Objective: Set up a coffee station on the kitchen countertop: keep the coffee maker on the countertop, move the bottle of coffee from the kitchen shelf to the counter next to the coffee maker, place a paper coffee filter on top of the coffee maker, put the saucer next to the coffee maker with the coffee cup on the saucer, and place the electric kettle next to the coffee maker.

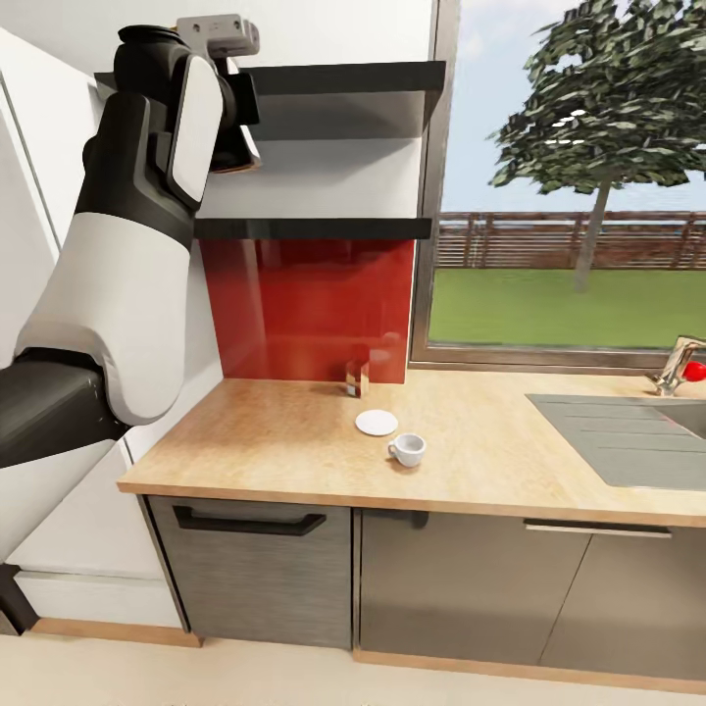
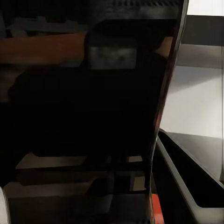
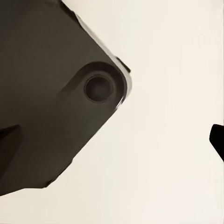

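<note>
My left arm (image 1: 147, 196) is up at the shelf (image 1: 324, 227), upper left of the frame. I cannot tell if my jaws are apart or together. The cup (image 1: 407, 449) and saucer (image 1: 377, 423) sit mid-frame on the worktop (image 1: 265, 431). I think they break easily; hold gently by the rim.

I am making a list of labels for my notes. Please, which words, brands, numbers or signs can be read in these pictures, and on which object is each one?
None can be read.
The dark bottle in the left wrist view carries a pale label patch, too blurred to read.
The small box on the countertop is too small to show any print.
The coffee cup and saucer are plain white.
</note>
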Motion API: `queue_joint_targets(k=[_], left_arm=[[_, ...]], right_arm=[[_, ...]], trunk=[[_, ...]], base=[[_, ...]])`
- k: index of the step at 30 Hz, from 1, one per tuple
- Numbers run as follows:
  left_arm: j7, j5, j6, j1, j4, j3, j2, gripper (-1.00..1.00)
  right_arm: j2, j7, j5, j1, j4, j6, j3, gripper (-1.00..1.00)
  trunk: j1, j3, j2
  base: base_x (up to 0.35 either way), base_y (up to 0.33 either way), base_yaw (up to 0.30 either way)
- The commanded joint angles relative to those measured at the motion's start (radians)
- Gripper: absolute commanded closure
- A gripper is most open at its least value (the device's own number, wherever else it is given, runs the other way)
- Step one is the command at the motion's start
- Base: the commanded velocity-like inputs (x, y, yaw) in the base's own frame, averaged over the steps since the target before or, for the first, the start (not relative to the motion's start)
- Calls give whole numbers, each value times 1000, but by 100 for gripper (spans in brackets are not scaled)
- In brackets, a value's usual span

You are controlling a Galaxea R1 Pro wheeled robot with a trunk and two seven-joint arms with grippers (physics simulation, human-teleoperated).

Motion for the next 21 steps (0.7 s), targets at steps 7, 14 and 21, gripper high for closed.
queue_joint_targets(k=[7,14,21], left_arm=[[-21,36,3,-1,-5,2,0,100],[-22,189,0,129,-188,0,0,100],[-23,200,5,314,-422,-30,0,100]], right_arm=[[-72,3,-395,-9,-158,1,0,-100],[-82,5,-565,-11,-319,8,0,-100],[-78,6,-574,-6,-327,9,1,-100]], trunk=[[0,-1,-1],[0,-1,-1],[0,-1,-1]], base=[[-1,0,0],[0,0,0],[0,0,0]])
